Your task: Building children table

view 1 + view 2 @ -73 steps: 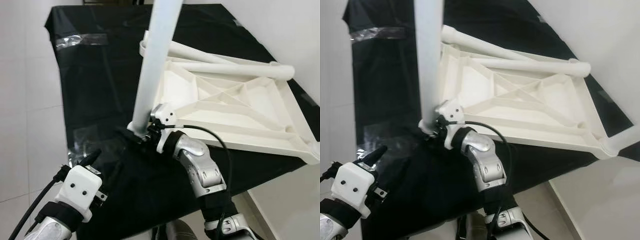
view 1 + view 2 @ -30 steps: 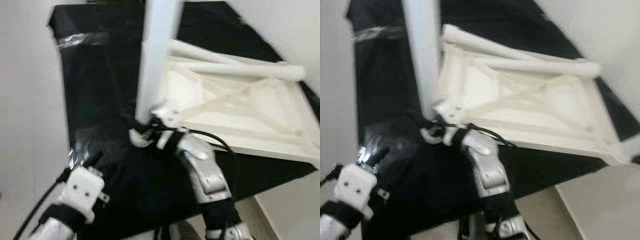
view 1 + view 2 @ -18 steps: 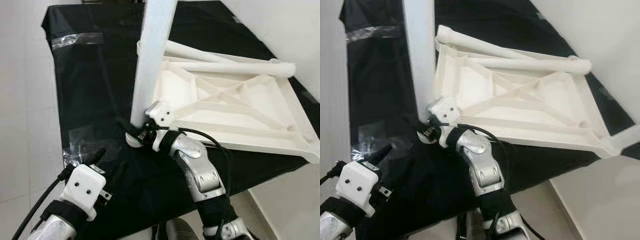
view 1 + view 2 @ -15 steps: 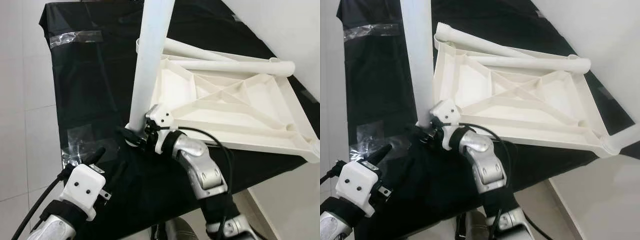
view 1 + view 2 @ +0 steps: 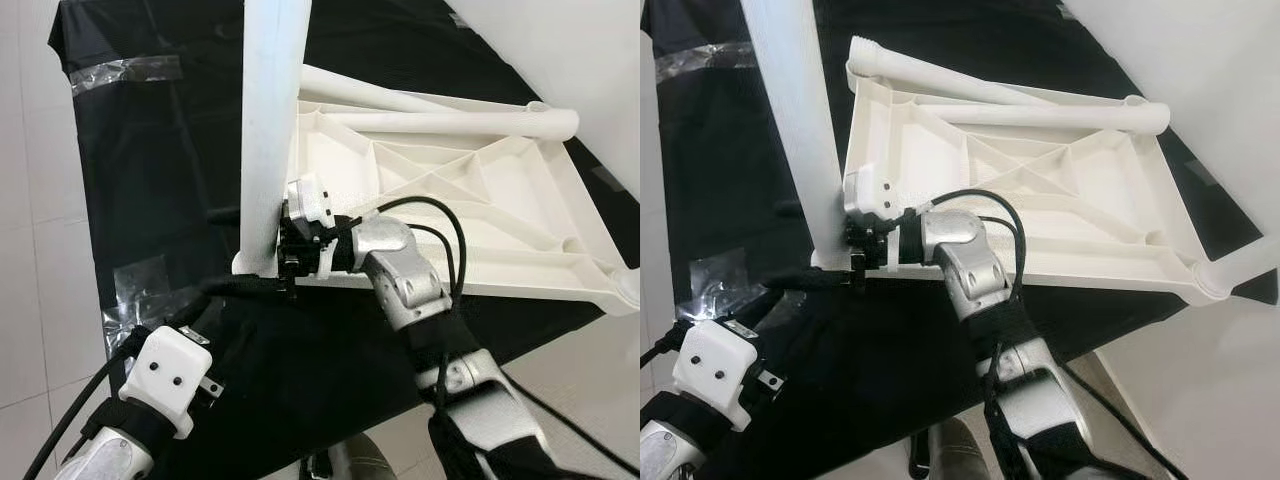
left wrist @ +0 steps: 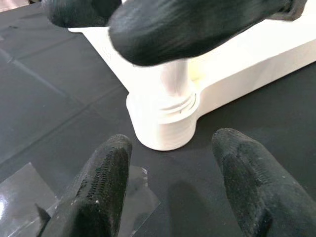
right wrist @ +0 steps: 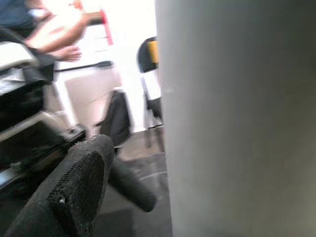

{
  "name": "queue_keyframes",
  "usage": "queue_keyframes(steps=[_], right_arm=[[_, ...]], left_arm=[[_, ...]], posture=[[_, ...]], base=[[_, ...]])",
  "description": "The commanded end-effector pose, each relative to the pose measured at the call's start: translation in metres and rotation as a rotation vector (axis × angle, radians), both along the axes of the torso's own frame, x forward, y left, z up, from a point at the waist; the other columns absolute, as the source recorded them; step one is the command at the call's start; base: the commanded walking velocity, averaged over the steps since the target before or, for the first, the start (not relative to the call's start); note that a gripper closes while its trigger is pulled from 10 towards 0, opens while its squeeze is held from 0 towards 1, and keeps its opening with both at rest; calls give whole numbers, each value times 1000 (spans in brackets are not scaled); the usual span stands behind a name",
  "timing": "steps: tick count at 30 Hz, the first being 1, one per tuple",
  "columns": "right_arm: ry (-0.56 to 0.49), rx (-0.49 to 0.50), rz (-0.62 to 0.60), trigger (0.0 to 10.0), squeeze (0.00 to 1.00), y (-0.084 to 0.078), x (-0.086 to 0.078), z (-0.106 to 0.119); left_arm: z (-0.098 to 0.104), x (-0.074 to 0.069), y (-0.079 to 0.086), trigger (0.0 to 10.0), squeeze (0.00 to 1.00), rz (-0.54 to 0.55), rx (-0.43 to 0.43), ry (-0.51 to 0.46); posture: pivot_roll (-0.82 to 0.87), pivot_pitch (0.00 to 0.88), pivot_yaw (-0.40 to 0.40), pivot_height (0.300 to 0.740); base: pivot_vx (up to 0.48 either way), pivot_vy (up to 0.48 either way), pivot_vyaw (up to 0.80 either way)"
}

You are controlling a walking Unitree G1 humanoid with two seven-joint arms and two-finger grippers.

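1. Broadly, I see a black cloth (image 5: 170, 180) covering the work surface, with strips of clear tape (image 5: 125, 72) on its far left part and another shiny taped patch near the front left edge.
2. Lying on that cloth is the white tabletop (image 5: 480, 215), upside down, its ribbed underside facing up. It fills the right half of the cloth.
3. One white table leg (image 5: 270, 130) stands upright at the tabletop's near left corner, rising out of the top of my head views. In my left wrist view its foot sits in the round corner socket (image 6: 163, 123), which rests on the cloth.
4. Two more legs (image 5: 450, 122) lie flat along the tabletop's far edge, one just behind the other.
5. My right gripper (image 5: 290, 245) is at the base of the upright leg, just above the socket. One black finger (image 7: 74, 182) shows beside the leg's pale surface in the right wrist view, so I read it as open around the leg.
6. My left gripper (image 6: 168, 192) hovers low over the cloth near the front left edge, aimed at the socket. Its fingers (image 6: 101, 190) are spread apart with nothing between them, short of the socket.
7. Behind the leg in the right wrist view, a blurred chair (image 7: 148, 64) is in the background.
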State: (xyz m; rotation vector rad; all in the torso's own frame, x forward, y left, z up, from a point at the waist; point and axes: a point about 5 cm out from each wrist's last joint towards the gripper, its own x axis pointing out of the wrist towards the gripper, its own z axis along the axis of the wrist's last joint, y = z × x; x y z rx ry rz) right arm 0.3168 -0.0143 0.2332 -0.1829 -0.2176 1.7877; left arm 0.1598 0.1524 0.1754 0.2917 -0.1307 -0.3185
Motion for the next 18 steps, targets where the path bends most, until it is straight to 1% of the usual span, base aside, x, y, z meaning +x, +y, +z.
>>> queue_keyframes(steps=[1, 6, 7, 8, 9, 13, 14, 15, 17, 18], right_arm=[[29, -36, 100, 10000, 0, 7, -5, -6], [58, -59, 152, 10000, 0, 5, 1, -5], [64, -72, 177, 5765, 0, 4, 3, -5], [64, -72, 177, 5765, 0, 4, 3, -5], [72, -77, 192, 0, 0, 4, 3, -5], [73, -79, 201, 0, 0, 3, 4, -5], [72, -70, 195, 0, 0, 2, 5, -6], [66, -52, 160, 0, 0, 0, 7, -7], [66, -52, 160, 0, 0, 0, 7, -7], [53, -19, 62, 0, 0, -6, 11, -11]], left_arm=[[-5, -2, -1, 10000, 0, 1, -1, 33], [-6, -2, -1, 10000, 0, -2, 0, 36], [-6, -3, -1, 10000, 0, -5, 0, 37], [-6, -3, -1, 10000, 0, -5, 0, 37], [-6, -3, -2, 10000, 0, -6, 0, 38], [-6, -3, -2, 10000, 0, -7, 0, 39], [-6, -3, -2, 10000, 0, -7, -1, 40], [-6, -3, -2, 10000, 0, -8, -2, 41], [-6, -3, -2, 10000, 0, -8, -2, 41], [-6, -4, -2, 10000, 0, -9, -5, 44]], posture=[[295, 263, -173, 740], [296, 262, -171, 740], [297, 262, -170, 740], [297, 262, -170, 740], [297, 262, -170, 740], [297, 263, -170, 740], [294, 264, -168, 740], [287, 267, -167, 740], [287, 267, -167, 740], [270, 272, -167, 740]], base=[[0, 0, 0], [0, 0, 0], [0, 0, 0], [0, 0, 0], [0, 0, 0], [0, 0, 0], [0, 0, 0], [0, 0, 0], [0, 0, 0], [0, 0, 0]])
